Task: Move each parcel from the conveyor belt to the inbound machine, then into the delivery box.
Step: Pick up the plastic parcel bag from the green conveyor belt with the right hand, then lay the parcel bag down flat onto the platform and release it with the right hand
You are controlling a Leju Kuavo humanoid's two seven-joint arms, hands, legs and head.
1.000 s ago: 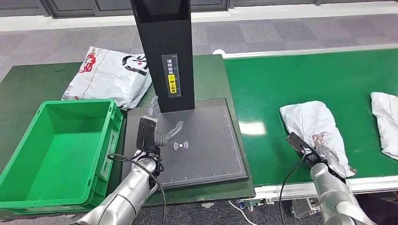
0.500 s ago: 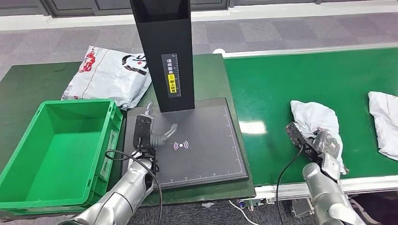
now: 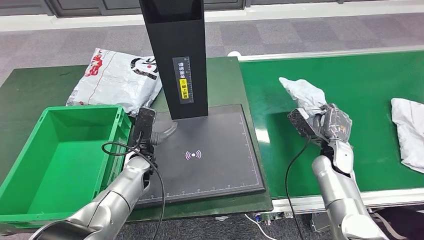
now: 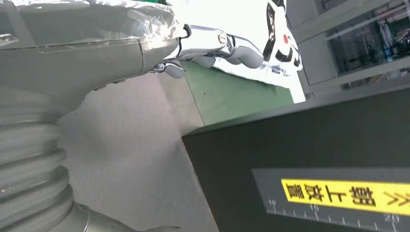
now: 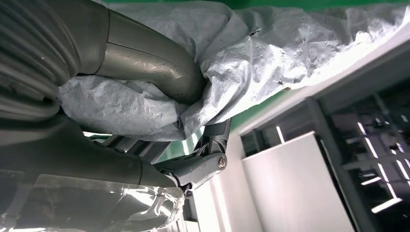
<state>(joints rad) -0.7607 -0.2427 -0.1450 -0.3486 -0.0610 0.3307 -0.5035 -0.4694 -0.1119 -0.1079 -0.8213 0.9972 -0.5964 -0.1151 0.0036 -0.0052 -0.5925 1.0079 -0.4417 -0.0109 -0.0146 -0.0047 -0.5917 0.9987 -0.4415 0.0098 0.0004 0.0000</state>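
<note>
My right hand grips a crumpled grey parcel and holds it in the air over the green conveyor belt, near the belt's left end. In the right wrist view the thumb presses into the grey parcel. My left hand hovers empty over the left rear part of the black inbound machine's scan plate, beside its black tower. In the left wrist view its fingers are stretched out, holding nothing. The green delivery box stands empty left of the plate.
A second white parcel lies at the belt's right edge. A white bag with red and black print rests on the dark green table behind the box. Grey floor runs beyond the table and belt.
My right hand has lifted the grey parcel off the belt and carried it up and to the left. My left hand has drawn back toward the plate's left rear corner.
</note>
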